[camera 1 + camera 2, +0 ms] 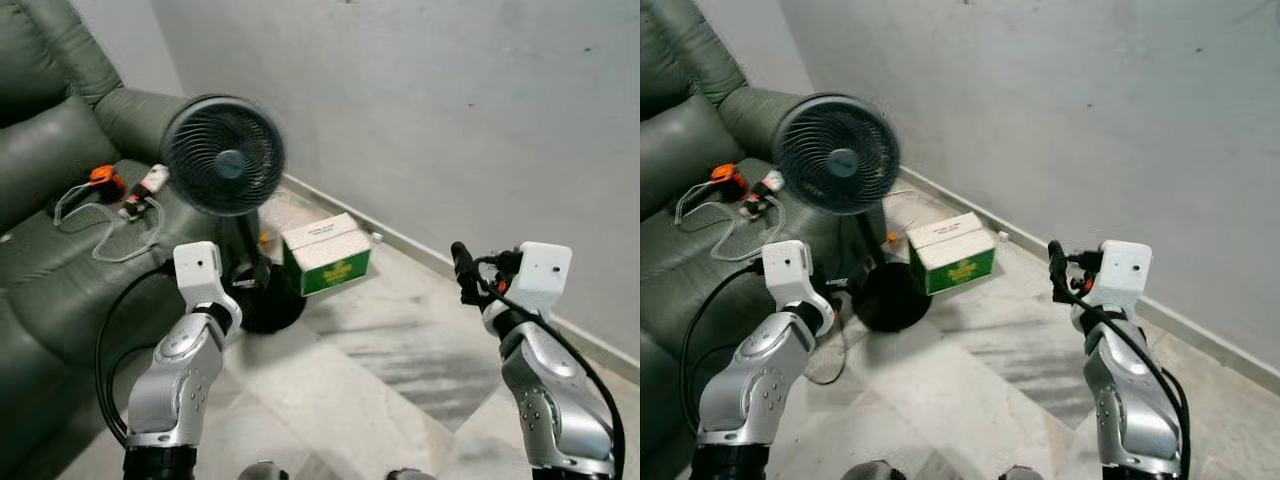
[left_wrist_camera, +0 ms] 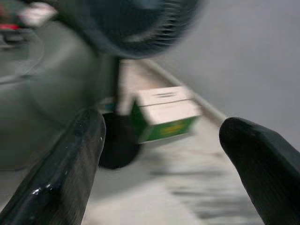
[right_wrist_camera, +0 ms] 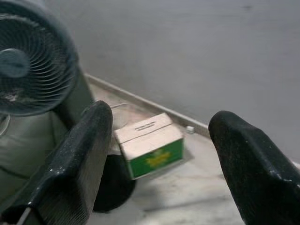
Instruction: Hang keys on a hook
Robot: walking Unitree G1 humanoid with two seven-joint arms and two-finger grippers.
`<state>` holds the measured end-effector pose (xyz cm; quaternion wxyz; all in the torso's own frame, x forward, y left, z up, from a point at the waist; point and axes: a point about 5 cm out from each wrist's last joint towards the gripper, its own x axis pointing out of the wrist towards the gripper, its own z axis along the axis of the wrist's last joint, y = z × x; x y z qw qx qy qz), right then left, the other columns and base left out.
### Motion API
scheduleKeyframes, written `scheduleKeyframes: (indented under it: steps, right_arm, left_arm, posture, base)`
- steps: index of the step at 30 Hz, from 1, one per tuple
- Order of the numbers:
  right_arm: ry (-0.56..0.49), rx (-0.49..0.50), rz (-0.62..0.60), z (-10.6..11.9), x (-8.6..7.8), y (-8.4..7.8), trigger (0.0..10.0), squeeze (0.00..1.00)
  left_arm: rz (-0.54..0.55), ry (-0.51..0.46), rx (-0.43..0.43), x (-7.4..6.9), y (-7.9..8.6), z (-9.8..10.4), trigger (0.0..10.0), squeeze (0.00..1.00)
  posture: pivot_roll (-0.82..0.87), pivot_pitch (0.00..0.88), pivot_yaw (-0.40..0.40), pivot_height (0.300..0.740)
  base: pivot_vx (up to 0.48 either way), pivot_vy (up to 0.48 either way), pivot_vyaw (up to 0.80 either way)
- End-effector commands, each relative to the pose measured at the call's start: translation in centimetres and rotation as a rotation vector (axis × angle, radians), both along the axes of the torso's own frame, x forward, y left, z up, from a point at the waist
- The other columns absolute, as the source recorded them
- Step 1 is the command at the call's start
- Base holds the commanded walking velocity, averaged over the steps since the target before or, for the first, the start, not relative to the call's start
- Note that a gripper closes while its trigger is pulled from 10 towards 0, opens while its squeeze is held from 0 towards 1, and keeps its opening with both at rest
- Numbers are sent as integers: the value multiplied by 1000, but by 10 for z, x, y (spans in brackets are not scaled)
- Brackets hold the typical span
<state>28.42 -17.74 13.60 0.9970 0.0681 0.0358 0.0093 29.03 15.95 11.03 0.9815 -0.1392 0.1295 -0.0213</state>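
Both glossy black jaws gape empty toward a round-grilled fan (image 1: 222,155) and green-white carton (image 1: 327,254).

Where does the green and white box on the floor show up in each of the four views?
Left eye view: green and white box at centre, right of the fan base.
Right eye view: box just left of centre.
Left wrist view: box at centre, blurred, framed by the open left tool.
Right wrist view: box at centre, framed by the open right tool.
Shared landmark: the black fan next to the box.
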Motion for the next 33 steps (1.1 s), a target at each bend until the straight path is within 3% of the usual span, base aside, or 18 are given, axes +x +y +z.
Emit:
scheduleKeyframes:
  steps: [1,8,24,33]
  right_arm:
    - [3,-7,-26,2,-1,-7,10000,0]
    - [0,-7,-27,4,0,-7,10000,0]
    - [-9,-11,-26,7,4,-5,10000,0]
    - [-12,-25,-9,6,5,0,10000,0]
  left_arm:
    - [-24,6,-7,0,-7,-1,10000,0]
    - [-22,8,-5,1,-6,-1,10000,0]
    - [-19,-42,21,12,-4,8,10000,0]
    - [-8,-52,42,17,2,9,10000,0]
  posture:
    - [6,142,68,740]
    - [6,139,68,740]
    - [-3,123,72,740]
    - [-7,119,93,740]
  base:
    - [0,480,0]
    - [0,432,0]
    - [0,0,0]
    - [0,0,-781]
